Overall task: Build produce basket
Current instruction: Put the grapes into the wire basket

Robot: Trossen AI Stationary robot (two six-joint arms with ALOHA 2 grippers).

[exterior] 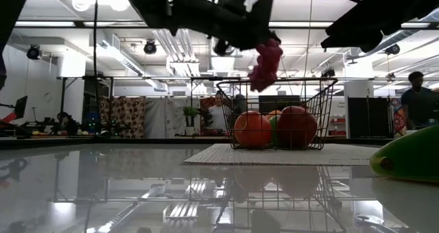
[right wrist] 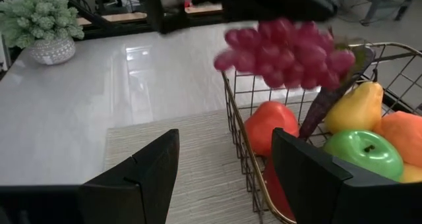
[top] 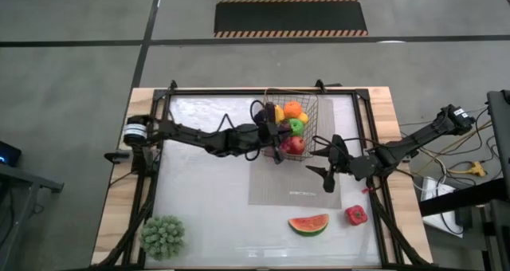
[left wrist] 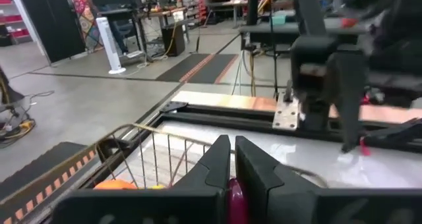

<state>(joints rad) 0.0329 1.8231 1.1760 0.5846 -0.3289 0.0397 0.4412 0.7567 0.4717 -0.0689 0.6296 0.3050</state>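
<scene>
The left gripper point(exterior: 264, 38), clamped on the purple grape bunch point(exterior: 265, 63), hangs over the gold wire-mesh basket point(exterior: 312, 113)'s rim; released here, the grapes may catch the wire and spill outside. The right gripper point(top: 325, 161) waits beside the basket, fingers apart.

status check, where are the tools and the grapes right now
Left tool shut on grapes, hanging over basket edge. Right tool open, waiting beside the basket on the mat. Nothing blocking the drop.

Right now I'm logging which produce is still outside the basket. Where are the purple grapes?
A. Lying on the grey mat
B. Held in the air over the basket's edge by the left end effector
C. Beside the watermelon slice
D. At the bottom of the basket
B: the left end effector is shut on the grapes, which hang above the rim of the basket.
</scene>
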